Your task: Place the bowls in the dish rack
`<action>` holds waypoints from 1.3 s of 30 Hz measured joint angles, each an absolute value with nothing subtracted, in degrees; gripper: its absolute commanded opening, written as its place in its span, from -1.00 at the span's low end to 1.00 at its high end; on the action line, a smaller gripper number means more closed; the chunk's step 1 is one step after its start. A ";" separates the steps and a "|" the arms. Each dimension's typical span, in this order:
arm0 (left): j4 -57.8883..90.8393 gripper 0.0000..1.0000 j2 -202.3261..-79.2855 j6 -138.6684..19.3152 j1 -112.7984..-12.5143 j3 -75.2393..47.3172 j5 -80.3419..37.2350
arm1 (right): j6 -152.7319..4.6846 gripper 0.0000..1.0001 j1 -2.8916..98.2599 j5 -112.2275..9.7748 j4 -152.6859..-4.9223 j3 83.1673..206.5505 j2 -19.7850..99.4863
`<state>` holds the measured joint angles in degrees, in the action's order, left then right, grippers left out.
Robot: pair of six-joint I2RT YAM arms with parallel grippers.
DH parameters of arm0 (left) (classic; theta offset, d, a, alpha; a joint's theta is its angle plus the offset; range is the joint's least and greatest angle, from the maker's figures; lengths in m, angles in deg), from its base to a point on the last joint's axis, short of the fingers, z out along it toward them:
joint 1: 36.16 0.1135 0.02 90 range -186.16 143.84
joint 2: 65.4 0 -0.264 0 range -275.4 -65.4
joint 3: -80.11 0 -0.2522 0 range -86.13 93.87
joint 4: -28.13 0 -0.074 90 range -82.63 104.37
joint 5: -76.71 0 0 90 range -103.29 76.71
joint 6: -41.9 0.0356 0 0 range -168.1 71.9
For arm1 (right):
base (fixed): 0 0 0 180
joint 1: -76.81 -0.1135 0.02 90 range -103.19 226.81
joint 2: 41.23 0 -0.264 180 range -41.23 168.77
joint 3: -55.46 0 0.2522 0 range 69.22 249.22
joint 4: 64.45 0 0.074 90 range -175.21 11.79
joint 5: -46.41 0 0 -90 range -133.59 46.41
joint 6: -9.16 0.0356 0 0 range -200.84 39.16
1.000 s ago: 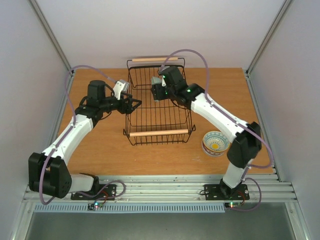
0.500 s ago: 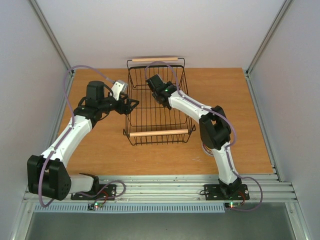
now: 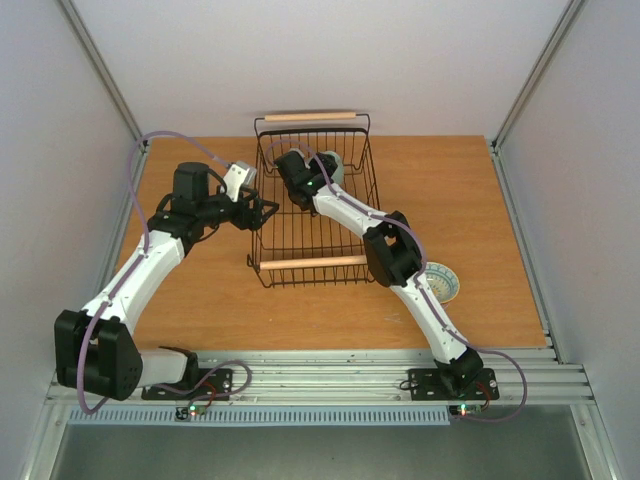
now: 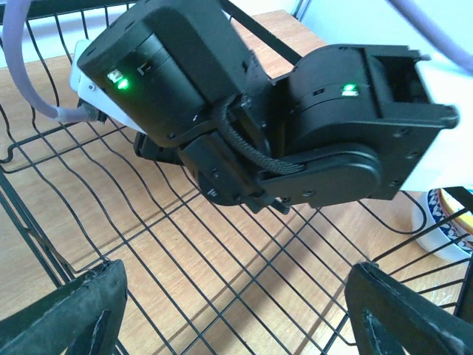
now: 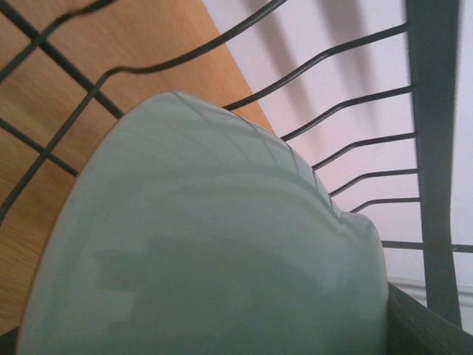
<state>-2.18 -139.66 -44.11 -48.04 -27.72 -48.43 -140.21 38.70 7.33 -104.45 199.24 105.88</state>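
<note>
Plain, glossy pale green bowl [image 5: 207,244], only wire reflections across the glaze. All-black wire on the dish rack [image 3: 300,225], light natural wood for the handles [image 3: 310,263]. Then the other bowl [image 3: 443,283] by the right edge of the bench [image 3: 470,180]: white outside, blue pattern round the rim, yellow in the middle. Warm orange-brown woodgrain bench. White-and-black arms [image 3: 140,275], green lights glowing, purplish cables [image 4: 16,44].

The black wire dish rack [image 3: 310,264], with two pale wooden handles, stood mid-desk [image 3: 480,200]. A pale green bowl [image 5: 207,244] was tilted on its side inside the rack's far end. A blue-patterned bowl [image 3: 441,283] sat upright on the desk, right of the rack.
</note>
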 measured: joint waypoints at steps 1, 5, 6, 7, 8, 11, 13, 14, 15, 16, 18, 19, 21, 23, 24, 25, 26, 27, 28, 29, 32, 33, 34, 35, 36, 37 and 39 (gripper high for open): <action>-2.21 0.64 -139.66 -44.09 -48.04 -27.72 -48.43 | -141.11 -0.97 38.70 7.94 -104.54 200.01 106.77; -2.21 0.63 -139.66 -43.76 -48.04 -27.72 -48.43 | -143.49 -0.97 39.25 10.11 -105.91 201.30 108.48; -2.21 0.63 -139.66 -43.74 -48.04 -27.72 -48.45 | -143.84 -0.97 39.45 10.81 -106.37 201.38 108.63; -2.21 0.63 -139.66 -43.71 -48.04 -27.72 -48.45 | -143.95 -0.97 39.71 11.33 -106.92 201.40 108.65; -2.21 0.64 -139.66 -43.69 -48.04 -27.72 -48.45 | -143.95 -0.96 40.06 11.90 -107.57 201.49 108.65; -2.21 0.64 -139.81 -43.61 -48.04 -27.72 -48.51 | -143.71 -0.73 40.93 12.51 -110.09 202.10 108.65; -2.21 0.64 -140.05 -43.58 -48.04 -27.72 -48.60 | -143.49 -0.47 41.22 12.82 -111.09 202.24 108.65; -2.21 0.64 -140.23 -43.58 -48.04 -27.72 -48.62 | -143.43 -0.33 41.44 13.08 -111.51 202.24 108.65; -2.21 0.64 -140.42 -43.58 -48.04 -27.72 -48.62 | -143.27 -0.13 41.61 13.21 -111.94 202.24 108.68; -2.23 0.64 -140.55 -43.58 -48.04 -27.72 -48.62 | -143.23 0.10 41.70 13.19 -112.14 202.26 108.72; -2.34 0.64 -140.66 -43.58 -48.04 -27.72 -48.62 | -142.70 0.42 41.70 13.21 -113.10 202.26 108.74; -2.34 0.64 -140.66 -43.58 -48.04 -27.72 -48.62 | -142.27 0.52 41.70 13.12 -113.91 202.26 108.74; -2.36 0.64 -140.66 -43.56 -48.04 -27.72 -48.62 | -140.96 0.68 41.65 12.77 -115.73 202.26 108.74; -2.40 0.64 -140.66 -43.56 -48.04 -27.72 -48.62 | -139.19 0.82 41.65 12.60 -117.47 202.28 108.74; -2.40 0.64 -140.66 -43.54 -48.04 -27.72 -48.62 | -138.40 0.90 41.65 12.79 -118.11 202.45 108.74; -2.43 0.64 -140.66 -43.56 -48.04 -27.72 -48.62 | -137.37 0.96 41.65 12.60 -118.92 202.96 108.70; -2.49 0.64 -140.66 -43.54 -48.04 -27.72 -48.62 | -136.39 0.97 41.65 11.92 -119.51 203.24 108.54; -2.58 0.64 -140.66 -43.54 -48.04 -27.72 -48.62 | -135.54 0.97 41.68 11.51 -120.16 203.37 108.35; -2.60 0.64 -140.66 -43.54 -48.04 -27.72 -48.62 | -134.57 0.97 41.74 10.87 -120.99 203.48 108.06; -2.60 0.64 -140.66 -43.52 -48.04 -27.72 -48.60 | -133.83 0.98 41.79 10.32 -121.65 203.59 107.87; -2.62 0.64 -140.66 -43.50 -48.04 -27.72 -48.58 | -131.19 0.97 41.87 8.40 -123.81 203.66 107.10; -2.62 0.64 -140.66 -43.50 -48.04 -27.72 -48.58 | -130.33 0.97 41.89 7.57 -124.58 203.63 106.75; -2.64 0.64 -140.66 -43.45 -48.04 -27.72 -48.56 | -129.48 0.98 41.89 6.43 -125.32 203.57 106.21; -2.62 0.64 -140.66 -43.39 -48.04 -27.72 -48.56 | -128.61 0.97 41.89 5.01 -125.91 203.39 105.57; -2.64 0.64 -140.66 -43.32 -48.04 -27.72 -48.56 | -127.71 0.97 41.87 3.07 -126.61 202.93 104.72; -2.64 0.64 -140.66 -43.30 -48.04 -27.72 -48.54 | -127.05 0.98 41.81 1.63 -127.16 202.52 103.91; -2.67 0.64 -140.66 -43.26 -48.04 -27.72 -48.54 | -125.44 0.97 41.72 -1.65 -128.25 201.16 101.75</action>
<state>-2.67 -140.66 -43.26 -48.04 -27.72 -48.54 -125.44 41.72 -1.65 -128.25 201.16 101.75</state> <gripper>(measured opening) 0.821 0.987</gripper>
